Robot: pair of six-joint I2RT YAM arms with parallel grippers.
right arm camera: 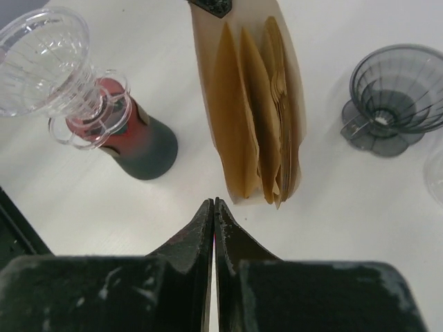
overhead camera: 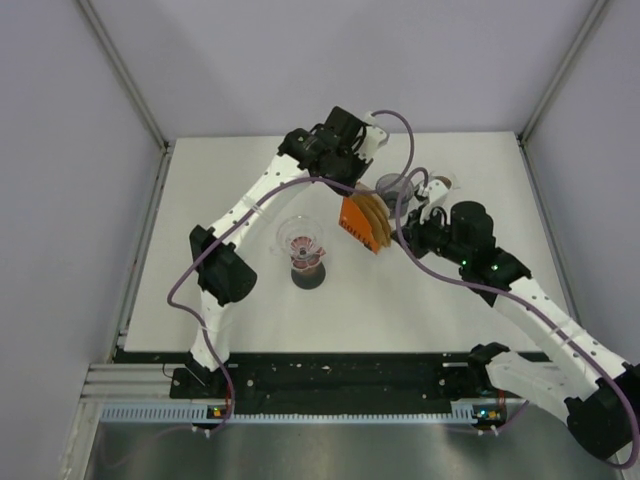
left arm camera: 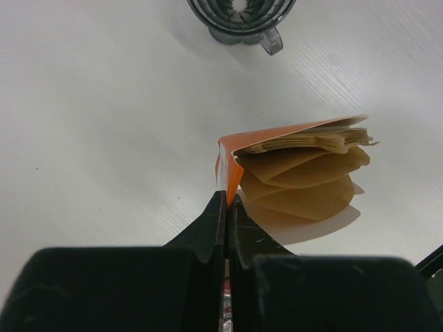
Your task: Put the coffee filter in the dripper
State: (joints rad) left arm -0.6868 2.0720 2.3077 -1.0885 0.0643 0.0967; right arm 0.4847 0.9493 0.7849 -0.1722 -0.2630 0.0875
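An orange packet (overhead camera: 358,224) of brown paper coffee filters (left arm camera: 304,181) hangs above the table, its filters fanned open. My left gripper (overhead camera: 349,192) is shut on the packet's orange corner (left arm camera: 229,173); its tips show in the left wrist view (left arm camera: 228,197). My right gripper (right arm camera: 213,203) is shut and empty, just short of the filters' lower edge (right arm camera: 252,111); in the top view it (overhead camera: 400,234) is right of the packet. A clear dripper (overhead camera: 300,238) sits on a dark and red server (right arm camera: 135,138), left of the packet.
A grey dripper (overhead camera: 396,187) stands on the table behind the packet; it also shows in the left wrist view (left arm camera: 239,17) and the right wrist view (right arm camera: 398,93). A clear object (overhead camera: 441,184) lies right of it. Cage posts flank the table's (overhead camera: 250,320) back corners.
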